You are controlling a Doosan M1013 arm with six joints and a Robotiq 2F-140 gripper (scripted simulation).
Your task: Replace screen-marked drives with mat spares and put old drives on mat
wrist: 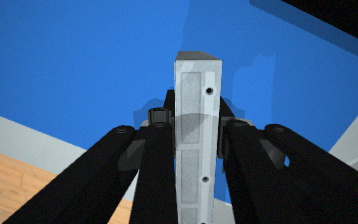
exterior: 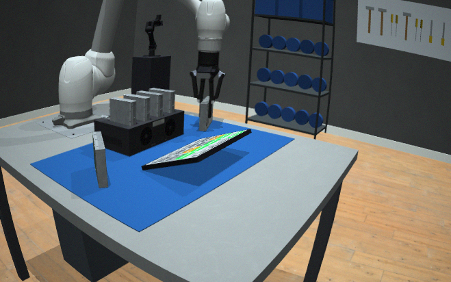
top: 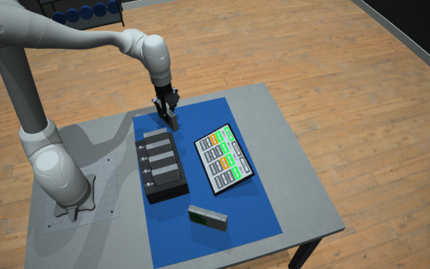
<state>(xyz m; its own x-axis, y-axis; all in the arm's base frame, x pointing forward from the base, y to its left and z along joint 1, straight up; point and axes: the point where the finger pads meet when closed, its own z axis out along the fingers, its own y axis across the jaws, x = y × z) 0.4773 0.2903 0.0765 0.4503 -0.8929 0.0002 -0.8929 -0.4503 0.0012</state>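
Note:
My gripper (top: 169,117) (exterior: 206,100) (wrist: 191,104) is shut on a grey spare drive (top: 174,123) (exterior: 204,117) (wrist: 195,95). The drive stands on its edge on the blue mat (top: 243,207) (exterior: 150,196), just behind the dock; its lower edge seems to rest on the mat. The black dock (top: 166,195) (exterior: 132,138) holds several upright grey drives (top: 158,148) (exterior: 139,107). The second spare drive (top: 207,217) (exterior: 100,159) stands on its long edge near the mat's front. The tilted screen (top: 224,158) (exterior: 198,148) shows two rows with orange marks, the others green.
The grey table (top: 303,166) (exterior: 254,210) carries the mat and the arm's base (top: 72,200) (exterior: 79,94). A shelf rack with blue rolls (exterior: 290,77) stands behind the table. A black stand (exterior: 150,70) is behind the dock.

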